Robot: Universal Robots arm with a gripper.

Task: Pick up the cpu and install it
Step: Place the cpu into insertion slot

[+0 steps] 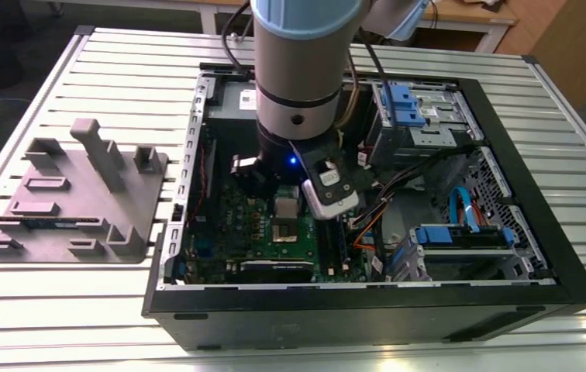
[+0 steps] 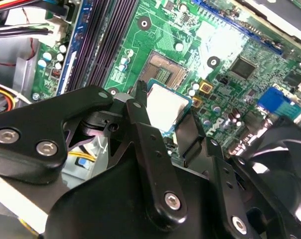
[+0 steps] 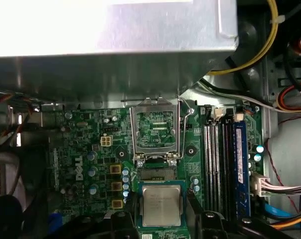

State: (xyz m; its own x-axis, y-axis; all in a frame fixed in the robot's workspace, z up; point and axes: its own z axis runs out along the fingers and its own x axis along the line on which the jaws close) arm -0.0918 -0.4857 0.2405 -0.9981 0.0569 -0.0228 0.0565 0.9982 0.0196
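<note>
The gripper [image 2: 164, 113] pinches the cpu [image 2: 165, 105] between its two black fingers [image 2: 140, 117], one on each of two opposite edges. The chip lies flat, silvery top up, with its greenish rim showing at the corners. In the first wrist view the cpu [image 3: 161, 204] hangs just beside the open socket [image 3: 155, 174], above the board and not seated in it. The socket's metal frame [image 3: 155, 128] is hinged up on the socket's far side from the chip. Black memory slots [image 3: 218, 164] run alongside the socket, and the green motherboard [image 3: 80, 149] spreads around both. A silvery metal box [image 3: 115, 50] sits beyond the raised frame, with yellow and white cables [image 3: 270, 45] curving past it.

In the exterior view the arm [image 1: 293, 77] reaches straight down into the open computer case [image 1: 541, 232], which lies on its side on a slatted metal table [image 1: 66, 318]. On the exterior view's left, apart from the case, a grey fixture tray [image 1: 76, 194] with upright posts rests on the table. Wooden furniture [image 1: 479, 19] stands behind.
</note>
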